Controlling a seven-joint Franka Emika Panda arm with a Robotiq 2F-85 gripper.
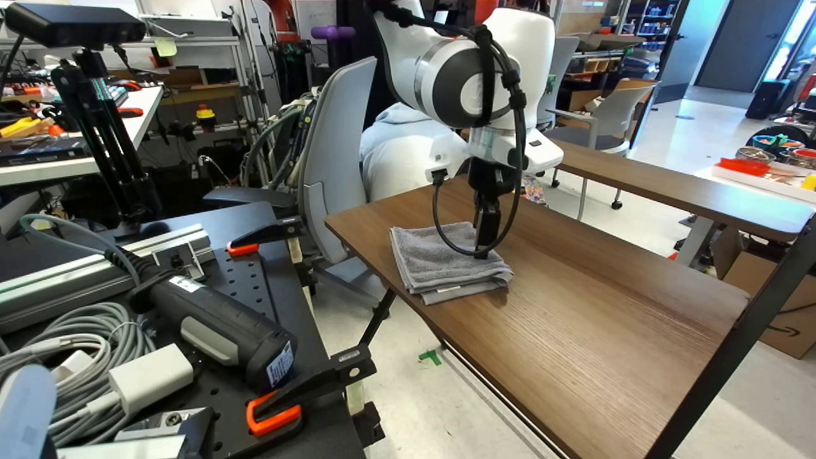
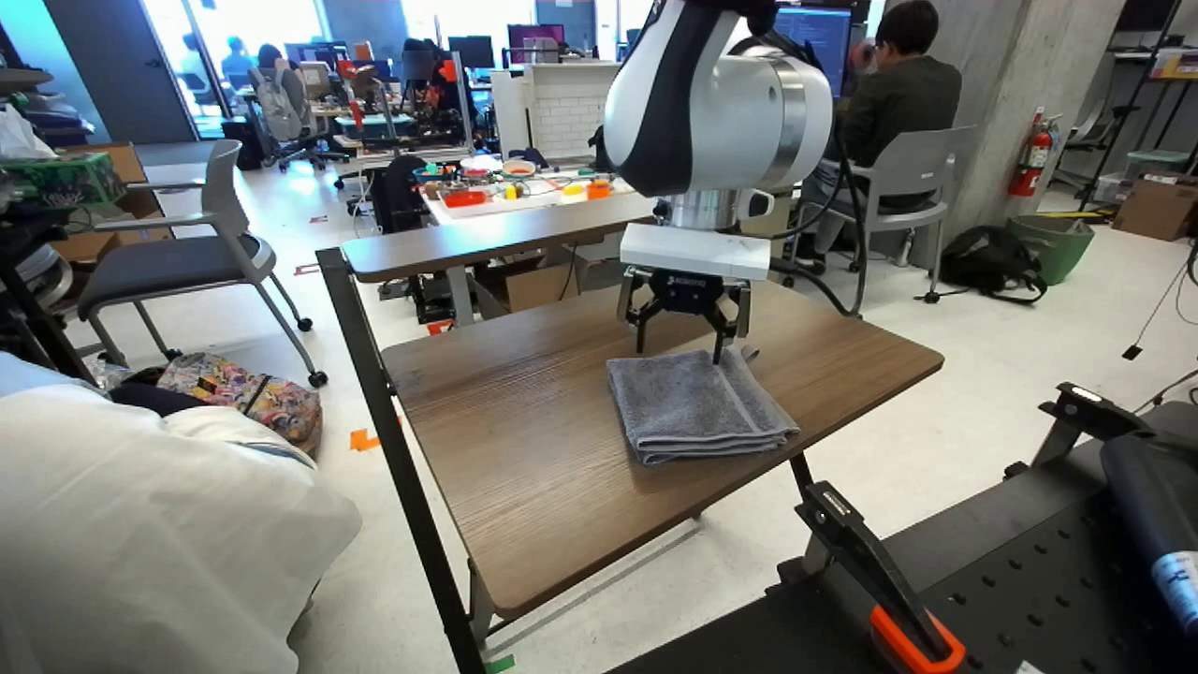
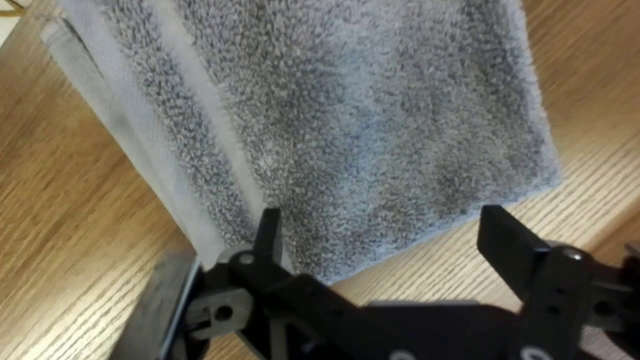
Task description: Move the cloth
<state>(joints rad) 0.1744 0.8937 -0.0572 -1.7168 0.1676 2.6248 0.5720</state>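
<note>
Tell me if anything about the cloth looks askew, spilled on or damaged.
Only a minor thing: the cloth isn't folded flush. In the wrist view, an under layer pokes out past the top one on its striped side, so the edges don't line up. No spill or damage shows on it.

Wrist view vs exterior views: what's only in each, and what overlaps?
Only the wrist view: the individual tufts of the grey towel, seen close up.
Only the exterior views: the white arm, chairs and orange-and-black clamps.
Shared: the grey towel, the wooden table and the fingers.
</note>
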